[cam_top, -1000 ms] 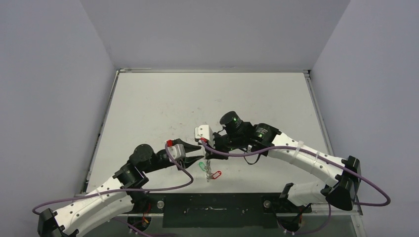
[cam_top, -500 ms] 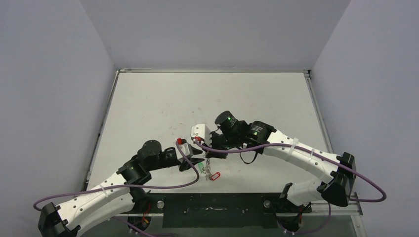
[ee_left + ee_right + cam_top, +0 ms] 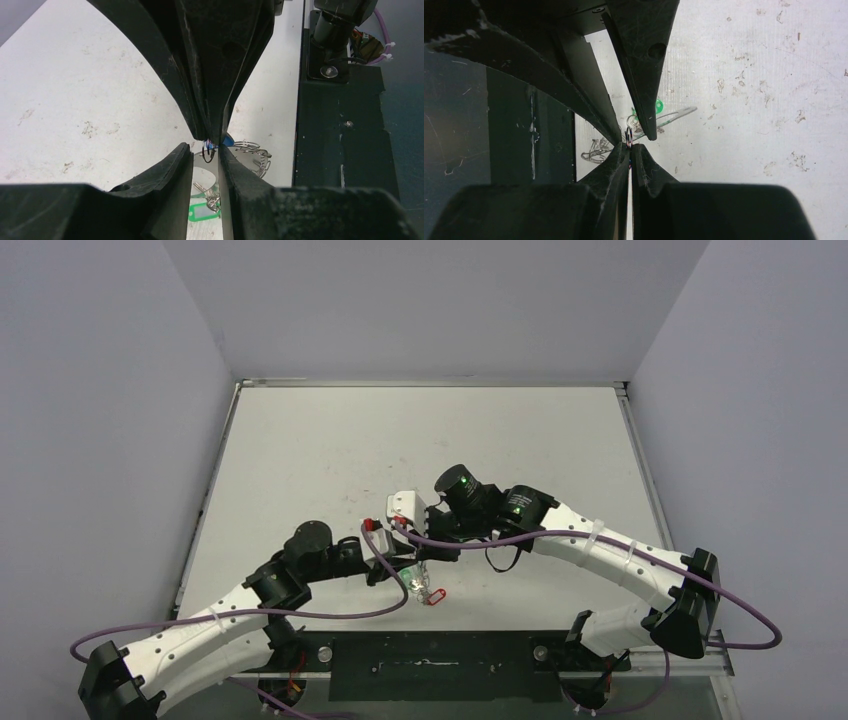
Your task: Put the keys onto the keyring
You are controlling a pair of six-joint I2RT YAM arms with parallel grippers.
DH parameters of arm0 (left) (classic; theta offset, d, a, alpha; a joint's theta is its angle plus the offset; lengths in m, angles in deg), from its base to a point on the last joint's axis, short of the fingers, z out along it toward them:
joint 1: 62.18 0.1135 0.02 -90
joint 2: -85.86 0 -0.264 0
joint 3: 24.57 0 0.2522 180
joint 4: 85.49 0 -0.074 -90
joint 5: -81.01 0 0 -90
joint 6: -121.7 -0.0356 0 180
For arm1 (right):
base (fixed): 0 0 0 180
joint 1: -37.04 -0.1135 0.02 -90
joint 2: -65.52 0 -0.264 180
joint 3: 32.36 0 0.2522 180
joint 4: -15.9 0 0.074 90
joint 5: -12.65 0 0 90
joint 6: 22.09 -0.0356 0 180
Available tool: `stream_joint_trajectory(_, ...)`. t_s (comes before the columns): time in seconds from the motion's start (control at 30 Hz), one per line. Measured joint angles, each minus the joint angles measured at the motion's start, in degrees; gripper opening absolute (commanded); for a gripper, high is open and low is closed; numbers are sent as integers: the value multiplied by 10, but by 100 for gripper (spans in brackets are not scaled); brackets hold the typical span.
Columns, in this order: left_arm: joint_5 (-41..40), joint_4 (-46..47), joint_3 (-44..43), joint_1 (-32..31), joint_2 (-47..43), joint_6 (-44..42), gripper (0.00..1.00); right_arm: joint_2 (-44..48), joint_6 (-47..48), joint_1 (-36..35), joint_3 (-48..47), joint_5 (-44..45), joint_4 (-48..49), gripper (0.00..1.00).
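A: Where are the keys [image 3: 424, 588]?
B: By the bench's [image 3: 300, 460] near edge: tiny silver bits, a green tag [image 3: 200, 213] and a red tag [image 3: 434, 596]; details blur.
A: The hands?
B: Right hand [image 3: 629, 146] pinched shut on a small wire loop [image 3: 628, 134]; left hand [image 3: 206, 149] slightly parted, tips either side of it, both arms bent inward.

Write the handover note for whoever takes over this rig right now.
Right hand: shut on a small wire loop, with a blue tag right beside it.
Left hand: jaws narrowly apart around that same loop; contact unclear.
Keyring: directly below both hands, with the green tag and red tag by it.
Done: cannot tell whether any key is on yet.
Left: get the blue-tagged key onto the keyring, then check the other two.
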Motion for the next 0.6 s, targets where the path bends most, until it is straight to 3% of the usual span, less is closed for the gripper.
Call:
stream_joint_trajectory(0.13,1,10,0,0,0,2,18,0,0,-1,0,0,1,0)
stream_joint_trajectory(0.27,6,11,0,0,3,2,0,0,0,-1,0,4,1,0)
stream_joint_trajectory(0.43,7,15,0,0,11,1,0,0,0,-2,0,6,-4,0)
stream_joint_trajectory(0.5,7,16,0,0,11,1,0,0,2,-2,0,7,-4,4)
stream_joint_trajectory(0.6,2,16,0,0,10,0,0,0,2,-2,0,10,-3,23)
